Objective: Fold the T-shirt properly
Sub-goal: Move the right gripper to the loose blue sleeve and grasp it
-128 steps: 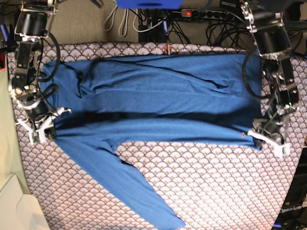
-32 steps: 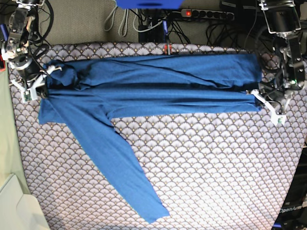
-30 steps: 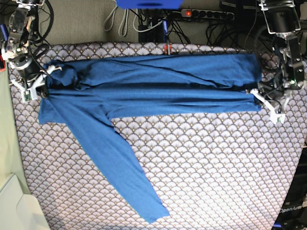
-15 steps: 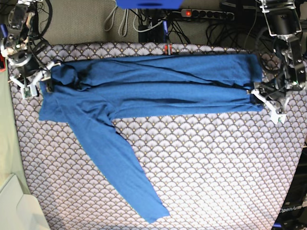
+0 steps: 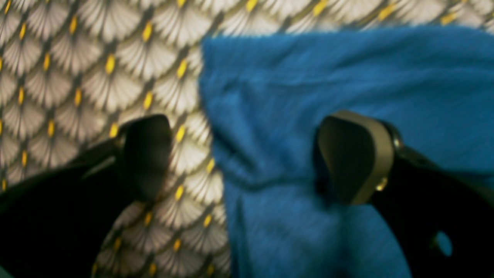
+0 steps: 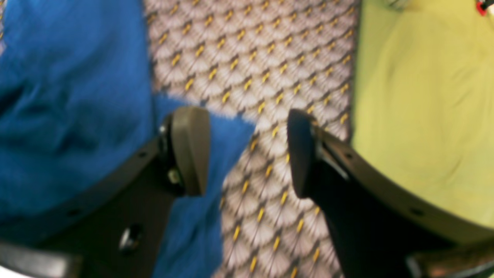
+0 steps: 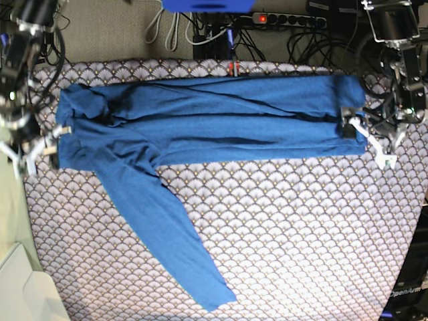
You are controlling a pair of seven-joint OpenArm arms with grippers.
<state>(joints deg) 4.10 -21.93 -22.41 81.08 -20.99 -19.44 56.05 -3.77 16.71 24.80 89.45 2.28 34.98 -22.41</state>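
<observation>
The blue T-shirt [image 7: 221, 120] lies folded lengthwise across the far half of the table, with one long sleeve [image 7: 167, 234] running diagonally toward the near edge. My left gripper [image 7: 366, 139] is open at the shirt's right end. In the left wrist view the shirt's edge [image 5: 293, 96] lies loose between the wide-apart fingers of the left gripper [image 5: 251, 158]. My right gripper [image 7: 37, 150] is open just off the shirt's left end. In the right wrist view one finger [image 6: 189, 150] is over the blue fabric [image 6: 69, 96], and a corner of the shirt and bare tablecloth show in the gap of the right gripper [image 6: 245, 152].
A scallop-patterned tablecloth [image 7: 301, 234] covers the table. A yellow-green surface [image 6: 420, 96] borders its left edge, with a pale bin [image 7: 27, 294] at the near left. A power strip and cables [image 7: 281, 20] lie beyond the far edge.
Both grippers have opened and let go of the shirt's ends. The right gripper has moved toward the near side along the left edge, and the shirt has settled flat.
</observation>
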